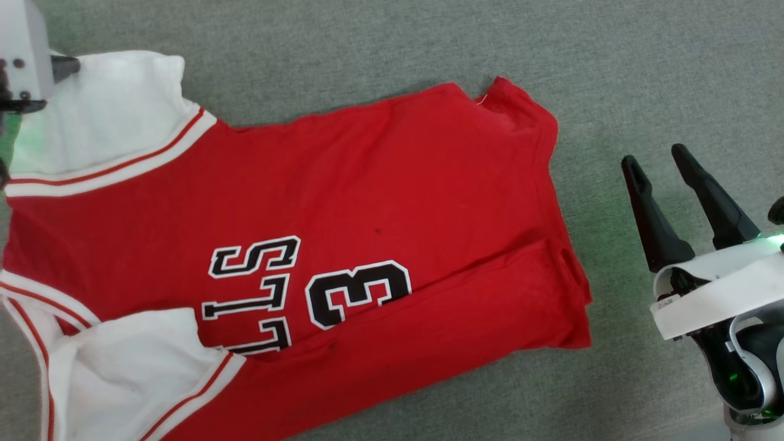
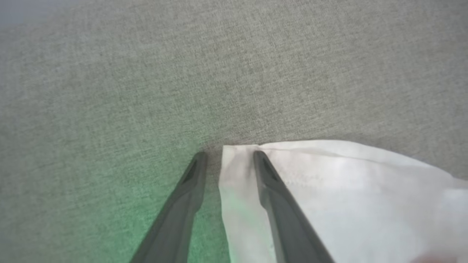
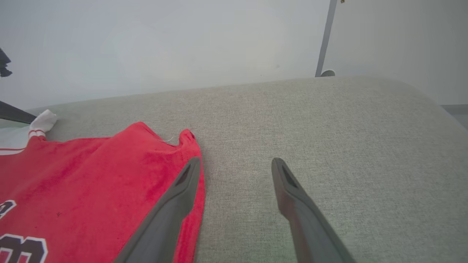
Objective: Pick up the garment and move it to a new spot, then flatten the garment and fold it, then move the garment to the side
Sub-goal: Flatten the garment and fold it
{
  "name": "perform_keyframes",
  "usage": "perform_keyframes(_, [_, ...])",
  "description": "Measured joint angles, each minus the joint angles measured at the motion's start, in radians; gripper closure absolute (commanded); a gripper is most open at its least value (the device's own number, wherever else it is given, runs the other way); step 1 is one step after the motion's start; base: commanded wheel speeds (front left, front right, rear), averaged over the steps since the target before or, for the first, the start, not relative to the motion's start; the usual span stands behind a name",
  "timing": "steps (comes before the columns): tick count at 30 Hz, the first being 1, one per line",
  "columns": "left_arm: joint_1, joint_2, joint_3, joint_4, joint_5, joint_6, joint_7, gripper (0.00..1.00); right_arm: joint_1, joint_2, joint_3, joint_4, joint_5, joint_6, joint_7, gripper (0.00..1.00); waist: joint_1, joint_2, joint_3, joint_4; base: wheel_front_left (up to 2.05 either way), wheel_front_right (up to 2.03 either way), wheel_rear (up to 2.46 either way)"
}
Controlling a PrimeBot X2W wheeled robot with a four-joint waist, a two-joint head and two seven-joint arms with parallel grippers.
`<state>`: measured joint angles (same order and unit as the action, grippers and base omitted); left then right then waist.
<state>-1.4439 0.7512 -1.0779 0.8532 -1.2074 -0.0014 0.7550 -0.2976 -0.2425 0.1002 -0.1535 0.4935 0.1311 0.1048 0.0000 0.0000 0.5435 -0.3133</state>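
Here the grey cushion carries the shirt spread nearly flat; it looks light, soft and limp, best taken by corners or edges. The left wrist view shows what the head view leaves unclear: the corner of the white sleeve between the parted fingers of the left gripper, while the right gripper stands spread, empty, beside the hem.

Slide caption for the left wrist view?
Left gripper fingers straddling the garment's white sleeve edge, over grey upholstery.
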Motion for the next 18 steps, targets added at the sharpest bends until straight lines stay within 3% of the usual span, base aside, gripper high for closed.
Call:
perform_keyframes(6, [-0.005,-0.023,-0.008,0.000,-0.025,0.016,0.092,1.00,-0.014,0.001,-0.002,-0.005,0.001,0.000,0.062,0.00,0.0000,0.0000,-0.001,0.008,0.00,0.00,0.00])
perform_keyframes(11, [-0.010,-0.024,-0.012,-0.012,-0.022,0.019,0.094,1.00,-0.055,0.022,0.002,-0.028,0.013,0.000,0.138,0.00,-0.0001,0.0001,0.003,0.013,0.00,0.00,0.00])
perform_keyframes(18, [-0.012,-0.035,-0.018,-0.018,-0.011,0.004,0.075,1.00,-0.191,0.051,0.013,0.009,0.049,0.000,0.409,0.00,0.0000,0.0000,0.000,0.028,0.00,0.00,0.00])
